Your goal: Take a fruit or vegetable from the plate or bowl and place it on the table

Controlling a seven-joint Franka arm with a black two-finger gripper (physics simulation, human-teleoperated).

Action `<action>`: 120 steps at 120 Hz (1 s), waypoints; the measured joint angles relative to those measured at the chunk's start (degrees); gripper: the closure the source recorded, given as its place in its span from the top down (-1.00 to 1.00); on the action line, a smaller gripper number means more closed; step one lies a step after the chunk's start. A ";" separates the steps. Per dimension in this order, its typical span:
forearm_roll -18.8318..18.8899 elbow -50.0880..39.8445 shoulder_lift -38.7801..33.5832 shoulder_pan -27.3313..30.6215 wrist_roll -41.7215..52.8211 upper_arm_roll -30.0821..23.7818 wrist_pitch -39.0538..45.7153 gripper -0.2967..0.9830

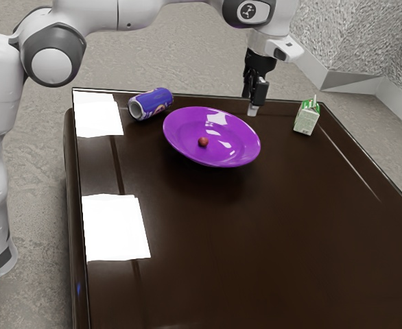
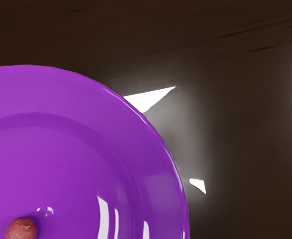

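Can (image 1: 145, 110) and carton (image 1: 307, 118) with illegible print, red fruit (image 1: 203, 142) on purple plate (image 1: 237, 152), cannot tell whether gripper (image 1: 253, 108) is closed

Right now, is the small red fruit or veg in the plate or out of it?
In: the red piece sits inside the purple plate, within its rim, in both views.

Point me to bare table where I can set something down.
The widest bare patch on the dark, glossy table runs from the shiny purple bowl to the exterior view's lower edge. A smaller one lies between bowl and green-and-white carton. It's crowded at the far edge, where the blue-purple metal can lies close beside the bowl.
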 joint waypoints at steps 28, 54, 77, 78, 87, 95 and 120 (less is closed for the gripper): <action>-0.13 0.00 0.02 0.00 0.54 0.18 0.00 0.54; -2.54 0.28 -0.23 -0.47 0.98 0.20 0.13 0.54; -0.46 -2.01 0.89 -0.26 1.82 0.86 -0.69 0.53; -0.42 -2.18 0.88 -0.23 1.86 1.01 -0.79 0.53; -0.39 -3.86 -0.23 -0.06 2.23 3.21 -1.89 0.54; -0.35 -6.79 -2.73 0.06 2.54 4.95 -2.75 0.54; -0.24 -22.48 -12.73 -0.57 3.32 11.17 -1.02 0.54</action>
